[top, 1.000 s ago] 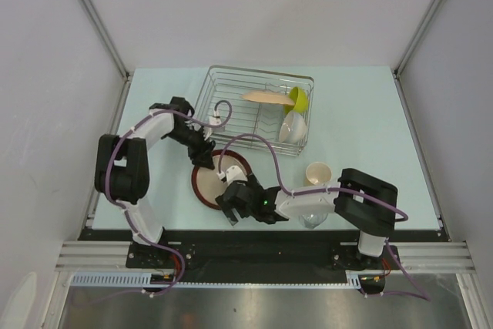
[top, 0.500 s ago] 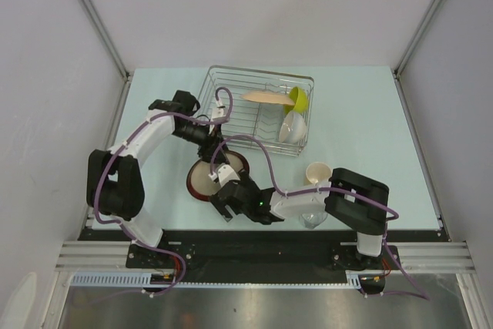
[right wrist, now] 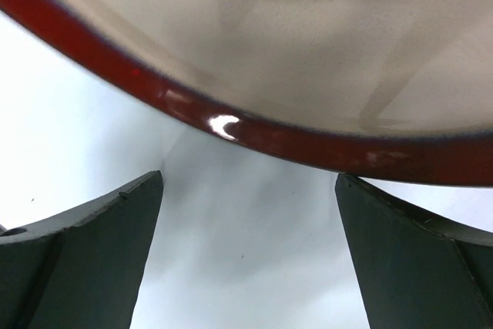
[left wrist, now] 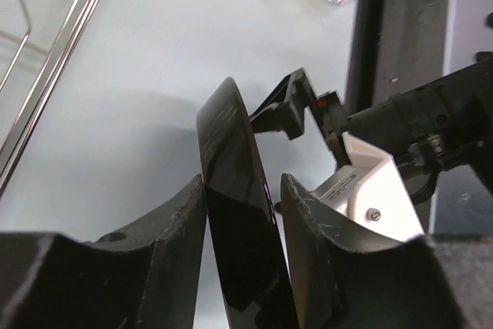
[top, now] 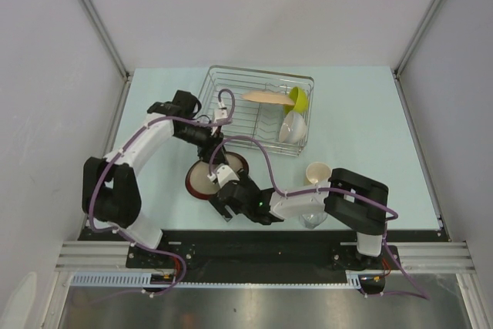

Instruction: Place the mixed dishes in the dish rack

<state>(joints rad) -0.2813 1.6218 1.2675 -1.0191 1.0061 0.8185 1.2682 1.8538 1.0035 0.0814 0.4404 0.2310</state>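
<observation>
The left jaws are straddling the plate's raised rim edge-on, half-open, pinching or not I cannot tell, while the right jaws are gaping wide and empty at its near rim, the rack lying just beyond, nearer the left arm.

Work surface: a pale blue-green table top, matt and evenly lit, carrying only soft shadows; it is enclosed at the back and both sides by plain white-grey wall panels; the panels meet at slim aluminium corner posts rising from the table's far corners. Near edge: a black strip runs across the table's width, then a slotted aluminium rail; below that lies a brushed metal surface with dull reflections; lighting diffuse throughout, without glare.
</observation>
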